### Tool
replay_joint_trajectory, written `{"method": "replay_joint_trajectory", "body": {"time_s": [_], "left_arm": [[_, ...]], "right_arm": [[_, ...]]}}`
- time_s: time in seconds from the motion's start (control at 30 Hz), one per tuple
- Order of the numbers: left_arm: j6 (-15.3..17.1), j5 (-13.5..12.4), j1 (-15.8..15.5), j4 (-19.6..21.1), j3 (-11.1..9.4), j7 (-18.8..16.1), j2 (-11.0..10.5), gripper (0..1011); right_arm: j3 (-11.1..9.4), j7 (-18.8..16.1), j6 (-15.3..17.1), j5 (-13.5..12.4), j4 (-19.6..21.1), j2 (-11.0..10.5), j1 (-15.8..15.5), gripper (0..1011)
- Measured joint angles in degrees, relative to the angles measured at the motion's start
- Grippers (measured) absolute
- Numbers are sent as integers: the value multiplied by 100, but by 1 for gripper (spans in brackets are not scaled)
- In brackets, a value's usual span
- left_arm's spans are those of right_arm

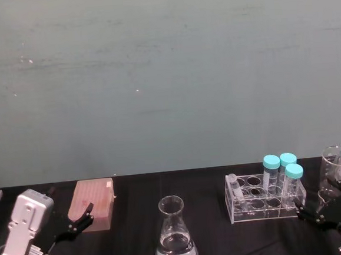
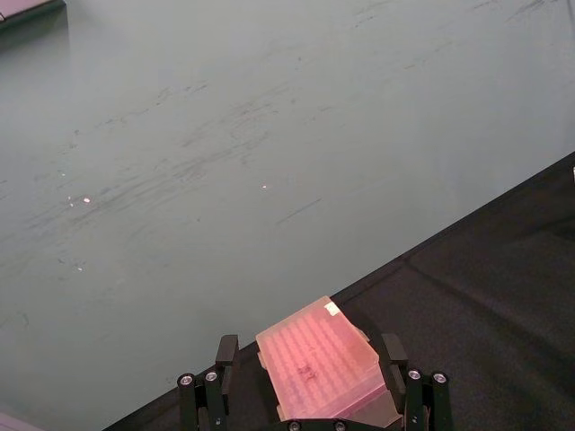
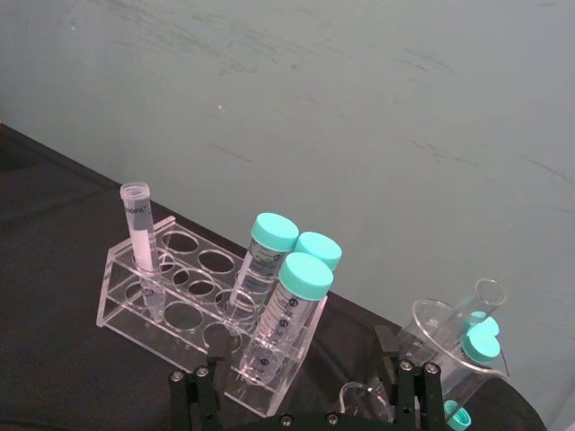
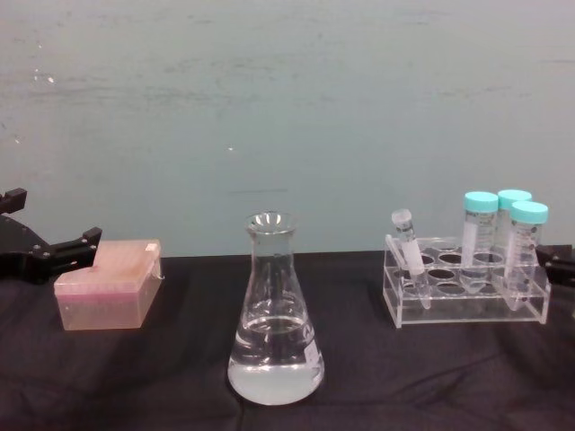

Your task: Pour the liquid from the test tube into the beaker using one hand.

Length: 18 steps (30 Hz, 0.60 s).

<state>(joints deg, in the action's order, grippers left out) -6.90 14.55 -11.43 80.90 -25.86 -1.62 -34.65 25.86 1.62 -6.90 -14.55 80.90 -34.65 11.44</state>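
Note:
The test tube (image 3: 141, 248) stands tilted in the left end hole of a clear rack (image 1: 265, 207), and its contents are hard to make out. It also shows from the side (image 4: 407, 249). The beaker (image 4: 273, 305), a clear conical flask, stands at the table's front centre (image 1: 175, 233) with clear liquid (image 4: 274, 366) in its base. My right gripper (image 1: 311, 214) hovers open just right of the rack, with nothing between its fingers (image 3: 201, 388). My left gripper (image 1: 77, 224) is open at the far left, beside a pink box.
The pink translucent box (image 4: 106, 294) lies at the left, between my left gripper's fingers (image 2: 225, 359) in the wrist view. Three teal-capped tubes (image 1: 281, 167) stand in the rack's right end. A glass cup (image 3: 449, 339) holding more capped tubes sits at the far right. A wall rises behind the table.

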Motion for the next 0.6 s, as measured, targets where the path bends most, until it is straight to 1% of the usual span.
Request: {"method": "replay_joint_trajectory", "body": {"time_s": [0.6], "left_arm": [[0, 0, 0, 0, 0, 0, 0, 1000]], "right_arm": [[0, 0, 0, 0, 0, 0, 0, 1000]]}}
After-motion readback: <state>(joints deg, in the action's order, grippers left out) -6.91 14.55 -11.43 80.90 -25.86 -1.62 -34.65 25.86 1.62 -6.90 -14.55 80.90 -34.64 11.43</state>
